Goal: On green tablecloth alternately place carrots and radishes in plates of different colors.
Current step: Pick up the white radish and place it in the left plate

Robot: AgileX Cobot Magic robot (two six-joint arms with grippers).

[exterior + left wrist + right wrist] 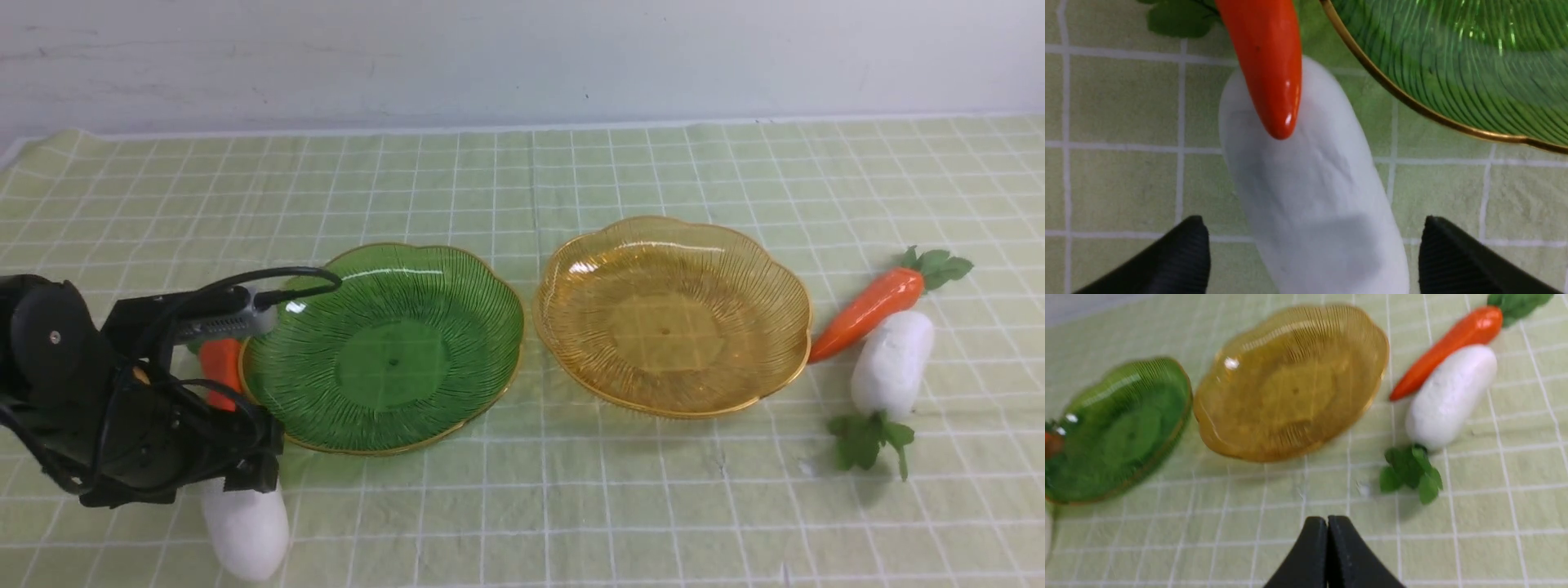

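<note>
Hovering low at the near left, our left fingers (1188, 257) are spread wide, one on each side of a white radish (1306, 196), with a small gap to it on both sides. An orange carrot (1267, 61) lies just beyond, its tip overlapping the radish's far end, close beside the green plate (384, 347). That plate and the amber plate (669, 314) to its right sit on the green tablecloth (522, 180). Right of the amber plate we see the second carrot (865, 306) and second radish (894, 363) lying side by side. Our right fingers (1310, 555) are pressed together.
</note>
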